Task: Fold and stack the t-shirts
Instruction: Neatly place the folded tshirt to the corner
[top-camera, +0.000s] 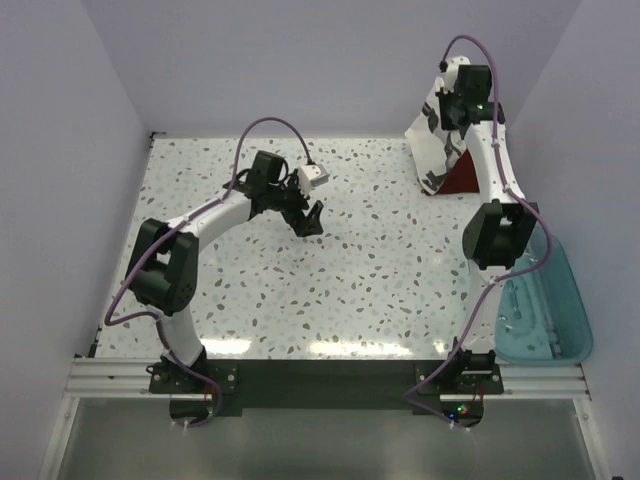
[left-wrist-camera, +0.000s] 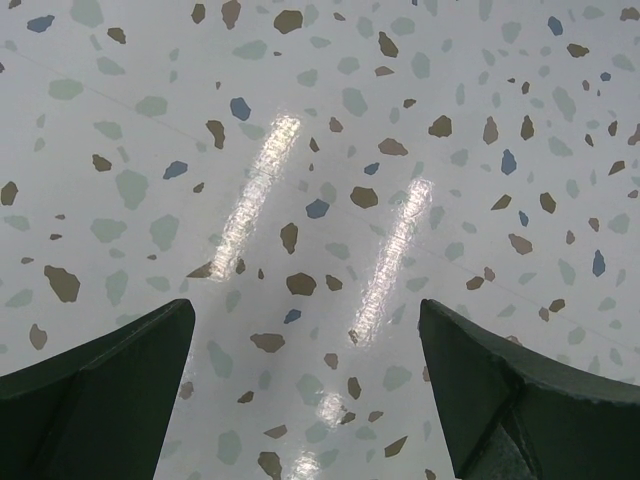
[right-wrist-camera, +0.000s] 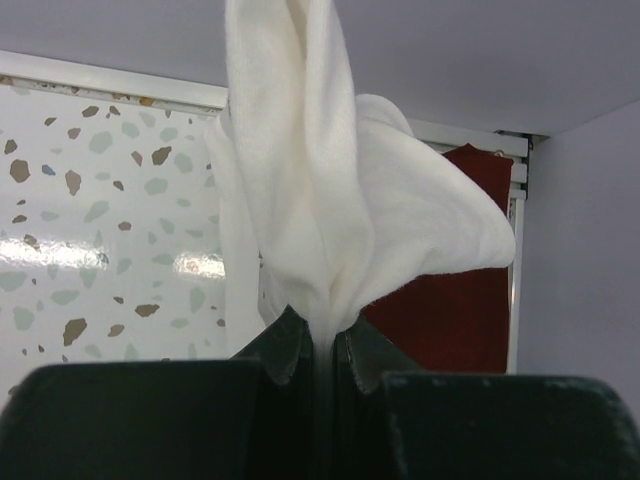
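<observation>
My right gripper (top-camera: 452, 108) is raised at the table's far right corner, shut on the white t-shirt (top-camera: 432, 140), which hangs down in a bunch with its dark print showing. In the right wrist view the white cloth (right-wrist-camera: 320, 190) is pinched between my shut jaws (right-wrist-camera: 322, 335). The dark red t-shirt (top-camera: 462, 178) lies on the table under the hanging white one; it also shows in the right wrist view (right-wrist-camera: 450, 310). My left gripper (top-camera: 307, 218) is open and empty just above the bare table at mid-left; its fingers (left-wrist-camera: 100, 390) stand wide apart.
A translucent teal plastic bin (top-camera: 545, 305) sits off the table's right edge beside the right arm. Walls close in the table at the back, left and right. The terrazzo tabletop (top-camera: 350, 270) spreads between the arms.
</observation>
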